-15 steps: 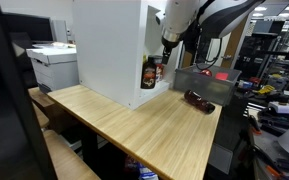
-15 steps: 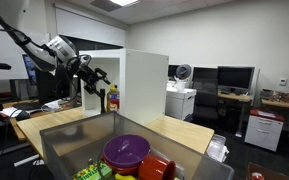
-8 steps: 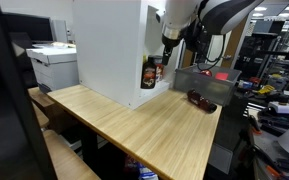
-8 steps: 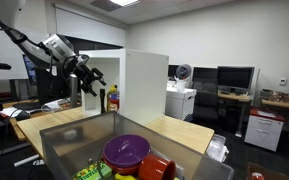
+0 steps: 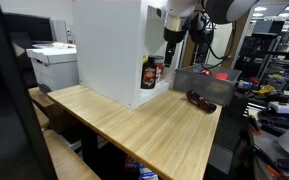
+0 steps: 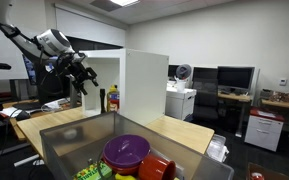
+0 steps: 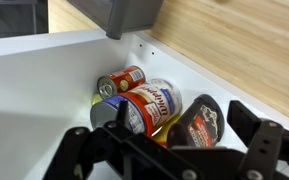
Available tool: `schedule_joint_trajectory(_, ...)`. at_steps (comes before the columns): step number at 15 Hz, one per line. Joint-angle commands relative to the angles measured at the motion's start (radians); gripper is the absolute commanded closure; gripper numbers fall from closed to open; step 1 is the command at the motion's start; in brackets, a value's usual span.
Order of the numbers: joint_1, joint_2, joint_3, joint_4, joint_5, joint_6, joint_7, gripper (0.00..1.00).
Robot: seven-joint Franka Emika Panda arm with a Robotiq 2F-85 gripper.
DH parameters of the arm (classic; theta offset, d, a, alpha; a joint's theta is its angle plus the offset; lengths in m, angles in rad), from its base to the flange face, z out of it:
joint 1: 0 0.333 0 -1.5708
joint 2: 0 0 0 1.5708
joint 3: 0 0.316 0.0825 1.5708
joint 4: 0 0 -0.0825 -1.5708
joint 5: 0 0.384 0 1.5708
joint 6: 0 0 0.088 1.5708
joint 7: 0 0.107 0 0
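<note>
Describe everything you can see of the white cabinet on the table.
The cabinet is a tall, plain white box, seemingly painted board, standing upright on the wooden table. One side is open. The wrist view shows small peg holes in the cabinet floor and, on it, tins huddled in a corner beside a dark container. The open end effector hovers by the opening without touching the cabinet.

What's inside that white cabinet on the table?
Inside the white cabinet stands a cluster of cans, with a dark container beside them. The cans hide whatever is behind them, and the gripper blocks the foreground.
</note>
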Motion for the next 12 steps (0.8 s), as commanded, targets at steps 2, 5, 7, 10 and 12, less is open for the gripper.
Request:
schedule_joint_trajectory(2,-0.006,-0.074,-0.004,-0.025,0.104,-0.021,-0.100,0.00)
schedule_joint_trajectory(5,-0.013,-0.102,-0.015,-0.024,0.190,-0.031,-0.146,0.00)
schedule_joint_trajectory(7,-0.016,-0.114,-0.020,-0.024,0.239,-0.040,-0.171,0.00)
schedule_joint_trajectory(10,-0.019,-0.126,-0.026,-0.021,0.308,-0.060,-0.218,0.00)
schedule_joint_trajectory(12,-0.021,-0.128,-0.028,-0.016,0.345,-0.078,-0.247,0.00)
